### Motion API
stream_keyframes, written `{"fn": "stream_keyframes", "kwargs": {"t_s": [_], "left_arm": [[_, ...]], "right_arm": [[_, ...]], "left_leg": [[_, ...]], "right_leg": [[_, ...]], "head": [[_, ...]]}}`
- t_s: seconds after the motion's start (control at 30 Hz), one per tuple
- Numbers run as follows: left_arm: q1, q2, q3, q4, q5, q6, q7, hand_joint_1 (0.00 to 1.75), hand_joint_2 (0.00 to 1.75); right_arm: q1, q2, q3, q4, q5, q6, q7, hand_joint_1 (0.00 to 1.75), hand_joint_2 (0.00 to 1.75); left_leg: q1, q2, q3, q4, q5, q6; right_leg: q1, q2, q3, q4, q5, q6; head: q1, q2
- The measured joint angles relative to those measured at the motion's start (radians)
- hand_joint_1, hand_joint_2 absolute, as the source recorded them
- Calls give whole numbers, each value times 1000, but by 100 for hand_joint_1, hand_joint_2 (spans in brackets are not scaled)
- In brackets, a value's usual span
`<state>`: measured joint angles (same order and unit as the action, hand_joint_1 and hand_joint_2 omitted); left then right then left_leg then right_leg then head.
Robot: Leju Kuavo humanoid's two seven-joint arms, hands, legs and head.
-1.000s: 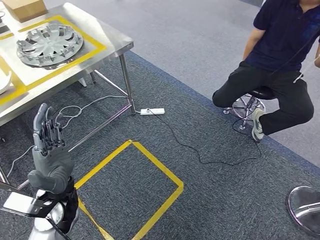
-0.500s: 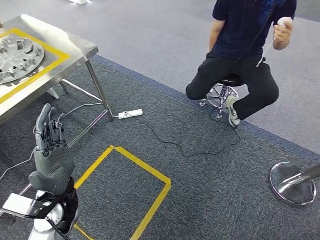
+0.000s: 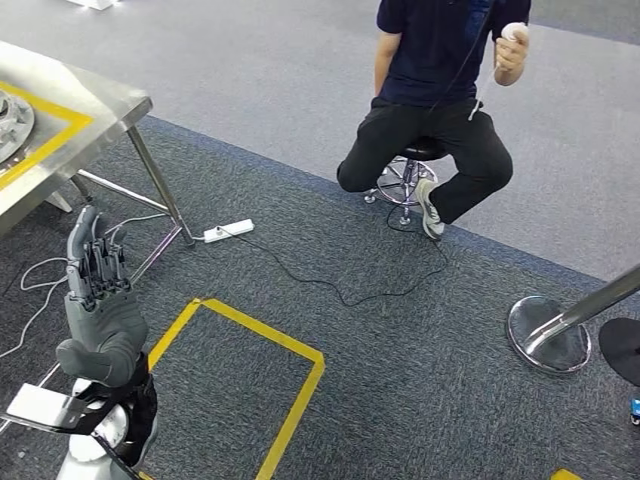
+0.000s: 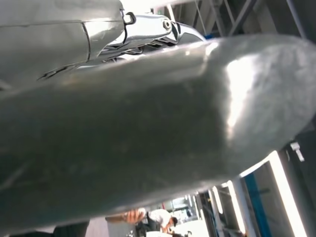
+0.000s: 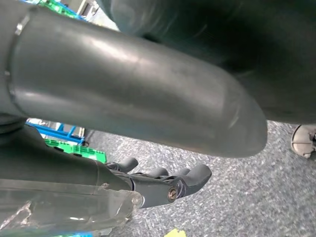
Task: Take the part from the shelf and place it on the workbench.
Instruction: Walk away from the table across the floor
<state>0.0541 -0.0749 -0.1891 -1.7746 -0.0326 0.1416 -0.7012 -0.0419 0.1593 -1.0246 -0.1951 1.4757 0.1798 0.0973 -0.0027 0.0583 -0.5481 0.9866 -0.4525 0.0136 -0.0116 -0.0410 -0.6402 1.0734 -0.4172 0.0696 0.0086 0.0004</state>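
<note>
My left hand (image 3: pixel 102 310) is raised at the lower left of the head view, fingers pointing up and holding nothing. In the left wrist view the left hand (image 4: pixel 149 133) shows its thick thumb up close. My right hand (image 5: pixel 141 98) hangs above the carpet, its dark fingers (image 5: pixel 178 180) stretched out and empty. The steel workbench (image 3: pixel 90 105) with yellow tape stands at the upper left. A silver wheel cover (image 3: pixel 11 115) lies on it, cut off by the picture's edge.
A person (image 3: pixel 438 90) sits on a stool (image 3: pixel 404 175) ahead, holding a small white device. A power strip (image 3: pixel 228 231) and cables lie on the carpet by the bench leg. A yellow tape square (image 3: pixel 249 340) marks the floor. A round stand base (image 3: pixel 549 335) sits at the right.
The camera has turned to the right: the workbench has slid toward the left edge and the seated person toward the middle. My left hand keeps the same pose.
</note>
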Motion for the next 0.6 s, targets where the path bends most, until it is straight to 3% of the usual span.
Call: {"fn": "stream_keyframes", "kwargs": {"t_s": [0.07, 0.13, 0.2, 0.3, 0.33, 0.37, 0.43, 0.5, 0.57, 0.6], "left_arm": [[0, 1, 0, 0, 0, 0, 0, 0, 0], [0, 1, 0, 0, 0, 0, 0, 0, 0], [-2, 2, 0, 0, 0, 0, 1, 0, 0], [2, 3, 0, 0, 0, 0, 2, 0, 0], [3, 4, 0, 0, 0, 0, 2, 0, 0], [4, 5, 0, 0, 0, 1, 2, 0, 0], [4, 5, 0, 0, 0, 1, 2, 0, 0], [4, 5, 0, 0, 0, 1, 2, 0, 0], [5, 6, 0, 0, -1, 1, 2, 0, 0], [5, 6, 0, 0, -1, 1, 2, 0, 0]], "right_arm": [[-3, 0, 0, 0, 0, 0, 0, 0, 0], [-3, -1, 0, 0, 1, -2, 0, 0, 0], [-1, -2, 0, 0, 2, -8, 1, 0, 0], [-2, -3, 0, 0, 3, -19, 1, 0, 0], [-2, -3, 0, 0, 3, -21, 1, 0, 0], [-1, -3, 0, 0, 3, -24, 1, 0, 0], [-1, -3, 0, 0, 3, -27, 1, 0, 0], [-2, -3, 0, 0, 2, -31, 1, 0, 0], [-4, -4, 0, 0, 1, -33, 0, 0, 0], [-3, -4, 0, 0, 1, -33, 0, 0, 0]], "left_leg": [[-7, 14, -2, 6, -3, -8], [-8, 28, -2, 9, -5, -14], [-4, 8, -12, 36, -28, -21], [0, -46, -96, 208, -111, -26], [0, -51, -128, 265, -126, -28], [1, -54, -146, 293, -123, -29], [4, -60, -128, 239, -64, -30], [12, -92, -74, 116, 7, -33], [18, -123, -40, 36, 22, -34], [17, -126, -36, 22, 18, -32]], "right_leg": [[6, -17, 23, -46, 2, -11], [4, 5, 20, -50, 3, -22], [0, 26, 20, -54, 6, -31], [-4, 54, 19, -57, 8, -41], [-4, 64, 18, -57, 9, -42], [-5, 74, 18, -57, 9, -43], [-8, 95, 20, -57, 10, -41], [-11, 116, 20, -55, 11, -35], [-13, 133, 10, -54, 16, -21], [-14, 141, 4, -55, 20, -14]], "head": [[-1, 0], [-3, 0], [-5, 0], [-10, 0], [-10, 0], [-10, 0], [-10, 0], [-11, 0], [-11, 0], [-11, 0]]}}
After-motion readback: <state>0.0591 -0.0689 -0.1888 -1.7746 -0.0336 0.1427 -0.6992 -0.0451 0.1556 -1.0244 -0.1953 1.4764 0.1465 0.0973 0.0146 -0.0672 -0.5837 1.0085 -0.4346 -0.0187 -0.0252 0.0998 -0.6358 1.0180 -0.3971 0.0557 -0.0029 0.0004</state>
